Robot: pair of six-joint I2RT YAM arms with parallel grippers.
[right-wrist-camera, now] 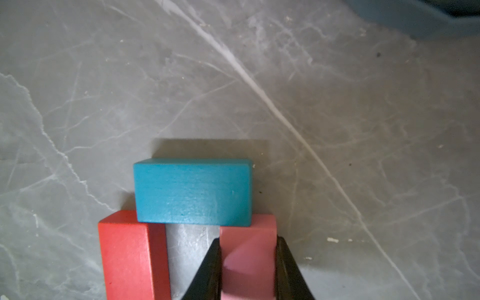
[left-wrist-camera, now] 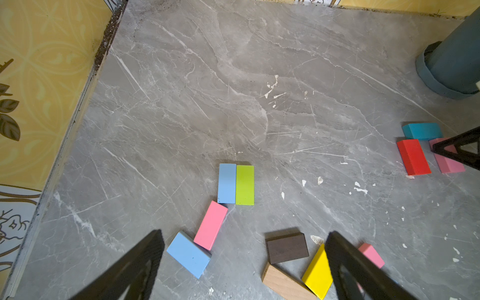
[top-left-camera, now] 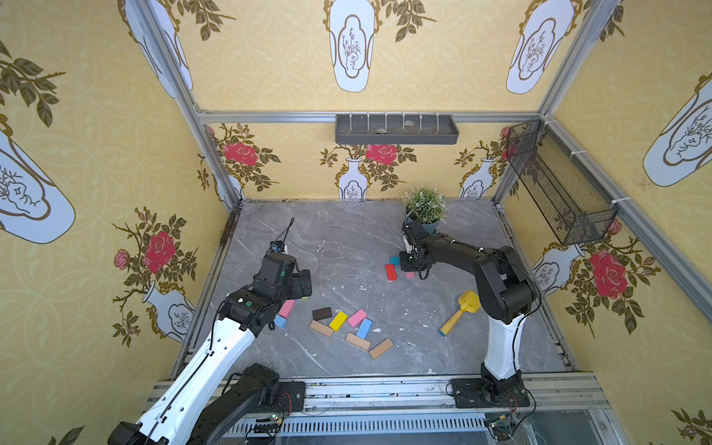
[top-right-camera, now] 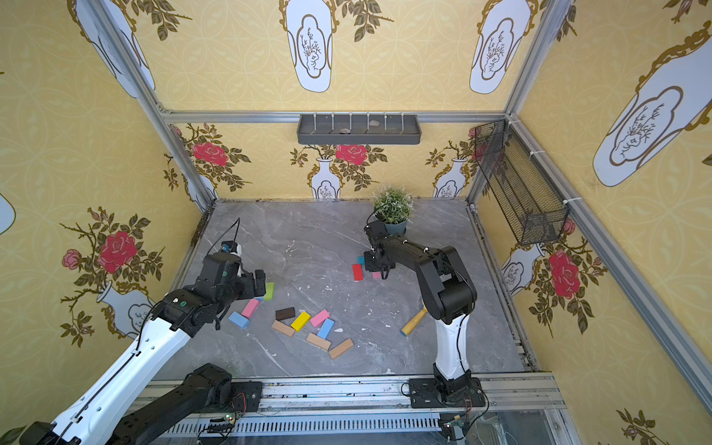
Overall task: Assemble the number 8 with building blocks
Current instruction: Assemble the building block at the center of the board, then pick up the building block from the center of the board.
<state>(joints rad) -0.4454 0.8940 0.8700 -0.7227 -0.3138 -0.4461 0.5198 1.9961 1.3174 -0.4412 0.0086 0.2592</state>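
My right gripper (right-wrist-camera: 248, 241) is shut on a pink block (right-wrist-camera: 248, 262) lying on the table. Its end touches a teal block (right-wrist-camera: 193, 191) laid crosswise, and a red block (right-wrist-camera: 124, 255) runs parallel to it under the teal one's other end. In both top views this trio lies mid-right, with the red block (top-left-camera: 390, 272) plainest. My left gripper (left-wrist-camera: 242, 235) hangs open above loose blocks: light blue (left-wrist-camera: 226, 183) beside green (left-wrist-camera: 244, 185), pink (left-wrist-camera: 210, 225), light blue (left-wrist-camera: 188, 254), dark brown (left-wrist-camera: 287, 248), yellow (left-wrist-camera: 318, 276) and tan (left-wrist-camera: 281, 284). Two more tan blocks (top-left-camera: 358, 341) lie nearer the front.
A yellow toy tool (top-left-camera: 460, 313) lies at the right by the right arm's base. A potted plant (top-left-camera: 425, 208) stands at the back, just behind the right gripper. A grey shelf tray (top-left-camera: 397, 130) and a mesh basket (top-left-camera: 558, 185) hang on the walls.
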